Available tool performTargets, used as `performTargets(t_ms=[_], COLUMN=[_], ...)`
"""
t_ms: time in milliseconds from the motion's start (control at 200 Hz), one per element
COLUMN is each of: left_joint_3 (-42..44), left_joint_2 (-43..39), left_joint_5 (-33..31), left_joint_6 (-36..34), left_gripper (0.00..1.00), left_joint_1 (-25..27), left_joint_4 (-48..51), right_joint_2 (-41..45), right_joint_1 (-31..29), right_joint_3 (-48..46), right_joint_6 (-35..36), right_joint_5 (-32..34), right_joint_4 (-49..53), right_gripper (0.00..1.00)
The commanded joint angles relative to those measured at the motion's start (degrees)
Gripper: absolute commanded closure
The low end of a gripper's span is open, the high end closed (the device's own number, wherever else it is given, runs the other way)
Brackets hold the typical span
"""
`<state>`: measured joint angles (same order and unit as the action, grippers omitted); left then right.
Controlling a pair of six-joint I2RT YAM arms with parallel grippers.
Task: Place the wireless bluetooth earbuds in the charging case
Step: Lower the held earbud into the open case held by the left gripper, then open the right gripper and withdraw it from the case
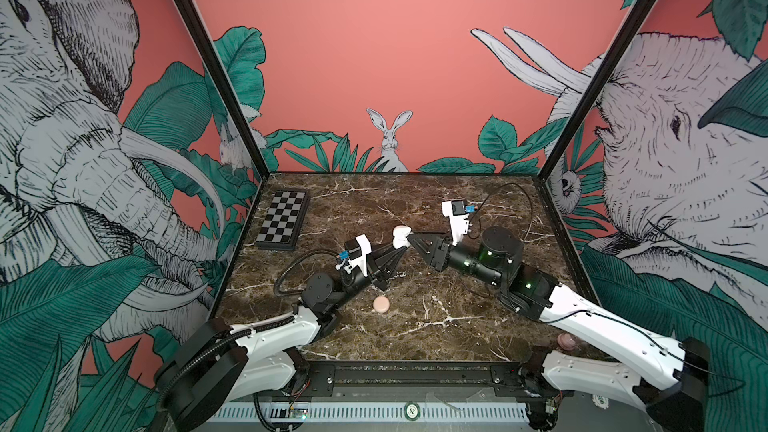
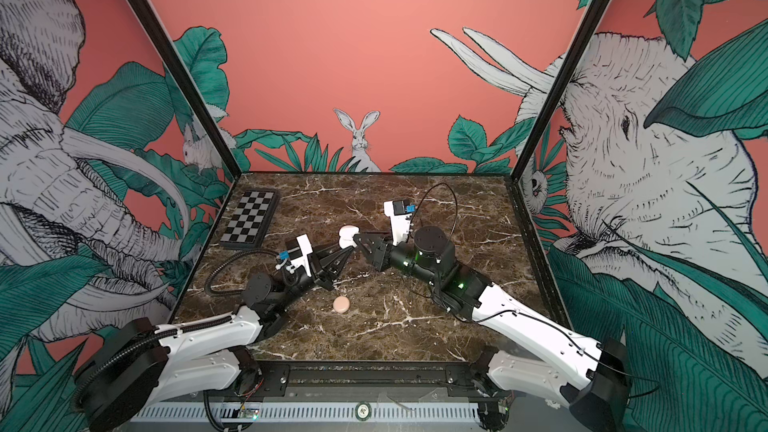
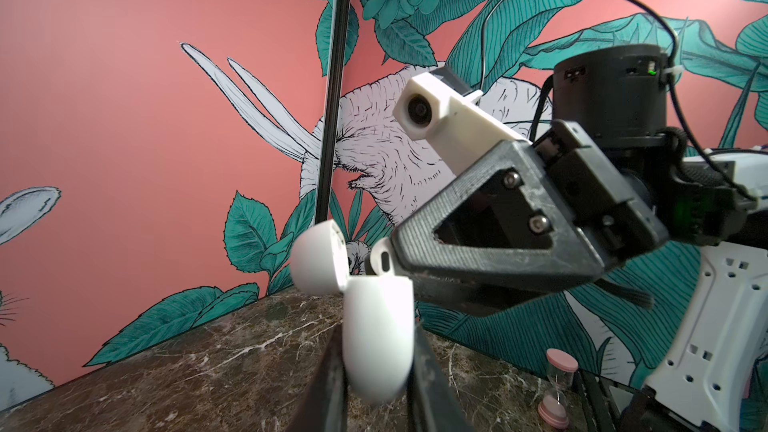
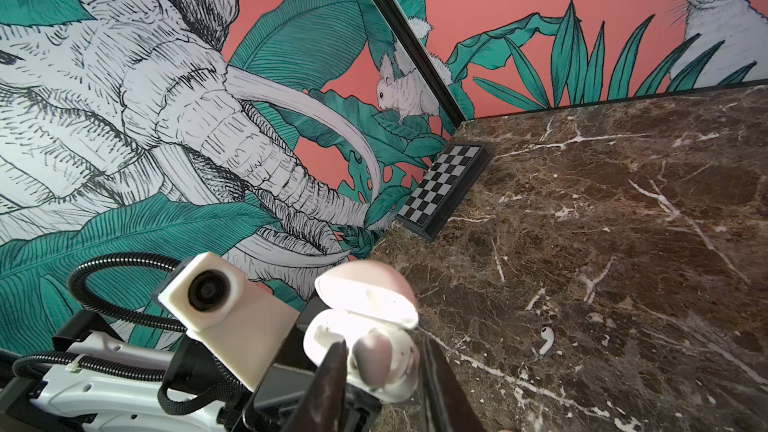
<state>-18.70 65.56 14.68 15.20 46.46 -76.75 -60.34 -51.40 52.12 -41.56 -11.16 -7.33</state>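
The left gripper (image 1: 397, 245) is clamped tight on the white rounded plastic charging case (image 3: 376, 347). It holds the case clear of the brown marble tabletop (image 1: 457, 305), with the hinged lid (image 3: 318, 259) swung open. The right gripper (image 4: 381, 344) sits at the case's mouth, its jaws slightly parted around one small white earbud (image 4: 374, 357) lodged in the case. Whether they grip it I cannot tell. A second white earbud (image 4: 545, 340) lies on the marble near the case.

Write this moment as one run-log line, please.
left gripper: shut on open case | right gripper: open around earbud at case mouth | second earbud: loose on table
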Motion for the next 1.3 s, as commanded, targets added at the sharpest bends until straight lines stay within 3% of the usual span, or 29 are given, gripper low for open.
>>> performTargets(t_ms=[0, 315, 1290], left_joint_3=[-1.48, -1.34, -0.95], left_joint_2=[-0.72, -0.87, -0.35], left_joint_5=[0.62, 0.76, 3.19], left_joint_6=[0.53, 0.53, -0.56], left_gripper=[1.0, 1.0, 1.0], left_joint_1=[0.12, 0.19, 0.24], left_joint_4=[-3.66, -3.62, -3.59], right_joint_2=[1.19, 2.58, 5.67], right_joint_1=[-0.37, -0.37, -0.28], right_joint_3=[0.53, 0.52, 4.06], right_joint_6=[1.13, 2.26, 7.88], right_joint_5=[0.31, 1.01, 5.35], right_joint_4=[0.48, 1.54, 9.05], right_gripper=[0.66, 0.6, 0.55])
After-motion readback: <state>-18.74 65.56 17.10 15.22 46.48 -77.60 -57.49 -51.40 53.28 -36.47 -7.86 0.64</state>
